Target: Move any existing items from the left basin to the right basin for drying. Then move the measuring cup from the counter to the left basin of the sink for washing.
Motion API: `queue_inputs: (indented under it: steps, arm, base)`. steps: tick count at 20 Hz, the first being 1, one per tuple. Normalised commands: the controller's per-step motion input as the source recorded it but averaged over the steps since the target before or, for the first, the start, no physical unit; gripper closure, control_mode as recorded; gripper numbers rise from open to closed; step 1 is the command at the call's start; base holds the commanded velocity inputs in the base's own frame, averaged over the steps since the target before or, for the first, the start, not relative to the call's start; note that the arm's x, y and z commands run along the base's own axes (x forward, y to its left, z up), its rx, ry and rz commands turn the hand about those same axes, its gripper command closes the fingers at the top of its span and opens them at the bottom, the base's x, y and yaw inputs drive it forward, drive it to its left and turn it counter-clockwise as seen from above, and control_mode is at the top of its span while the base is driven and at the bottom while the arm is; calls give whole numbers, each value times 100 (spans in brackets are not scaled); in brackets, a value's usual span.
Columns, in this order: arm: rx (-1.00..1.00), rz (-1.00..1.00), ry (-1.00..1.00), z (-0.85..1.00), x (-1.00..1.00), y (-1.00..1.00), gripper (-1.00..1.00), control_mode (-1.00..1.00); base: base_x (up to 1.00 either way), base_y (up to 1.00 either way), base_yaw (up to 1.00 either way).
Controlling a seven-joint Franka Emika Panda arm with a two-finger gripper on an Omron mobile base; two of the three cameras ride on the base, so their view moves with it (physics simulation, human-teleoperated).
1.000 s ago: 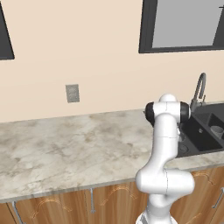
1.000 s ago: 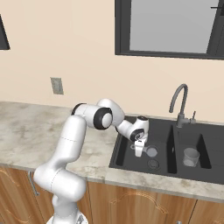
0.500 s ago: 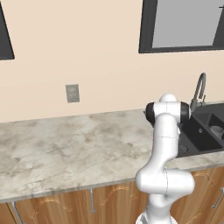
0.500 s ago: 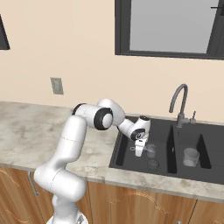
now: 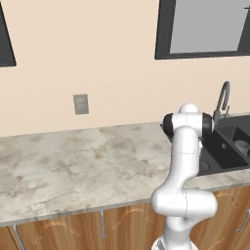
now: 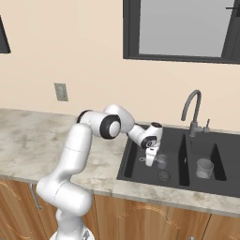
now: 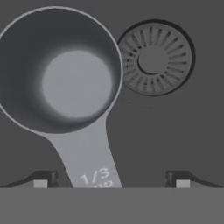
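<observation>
Measuring cup (image 7: 61,70) — small blue-grey, round, short-handled — sits upright on the black left basin (image 6: 140,164) floor beside the drain for washing, the gripper (image 7: 111,179) fingers spread wide around its handle, gripping nothing.

Two base cameras look forward and down from behind the arm, sharing the sink (image 6: 187,159). The hand camera looks closely down past the gripper (image 7: 111,181).
</observation>
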Motion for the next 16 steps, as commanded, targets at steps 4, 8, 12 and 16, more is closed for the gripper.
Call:
queue_inputs:
  steps: [4,8,12,16]
  arm:
    - [0,0,-3,26,-3,0,-100,-100]
    - [0,0,-2,23,-22,2,-100,-100]
    - [0,0,-1,28,-22,30,-100,-100]
    - [-2,0,0,42,-18,44,-100,-100]
  base:
    - [0,0,0]
    - [0,0,0]
    - [0,0,0]
    - [0,0,0]
